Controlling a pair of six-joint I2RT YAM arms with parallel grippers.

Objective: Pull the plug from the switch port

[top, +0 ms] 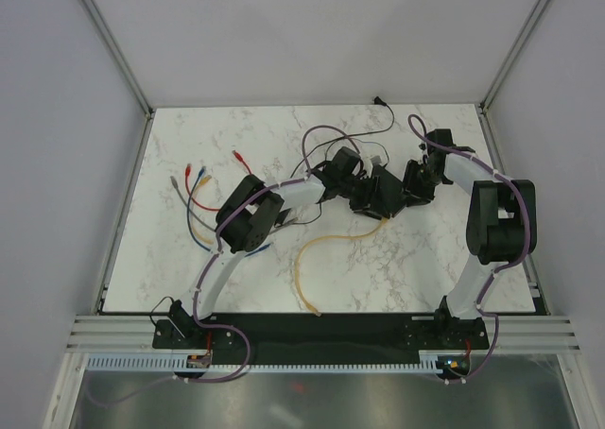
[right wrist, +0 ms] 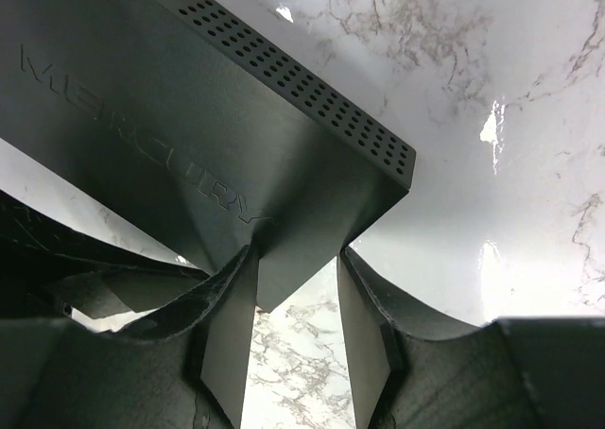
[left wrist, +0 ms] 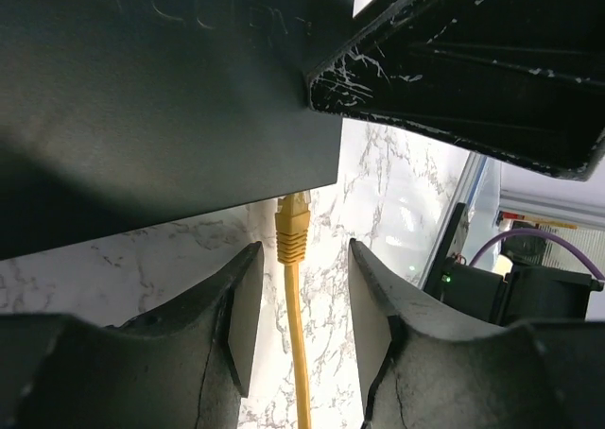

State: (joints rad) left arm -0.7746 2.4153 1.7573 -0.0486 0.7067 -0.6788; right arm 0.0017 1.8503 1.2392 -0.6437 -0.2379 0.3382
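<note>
The switch (top: pixel 376 198) is a flat black box right of the middle of the marble table. A yellow cable (top: pixel 312 259) runs from its near edge towards the front. In the left wrist view the yellow plug (left wrist: pixel 292 227) sits with its head at the switch's (left wrist: pixel 151 98) edge. My left gripper (left wrist: pixel 301 306) is open, its fingers either side of the cable just below the plug and not touching it. In the top view it (top: pixel 352 185) is at the switch's near edge. My right gripper (right wrist: pixel 295 320) is part open around a corner of the switch (right wrist: pixel 236 155), at its right side (top: pixel 403 191).
Loose cables with red, blue and grey plugs (top: pixel 194 179) lie at the left of the table. A thin black cord (top: pixel 350 128) and a purple cable (top: pixel 317 141) loop behind the switch. The right gripper's black finger (left wrist: pixel 473 60) lies over the switch in the left wrist view.
</note>
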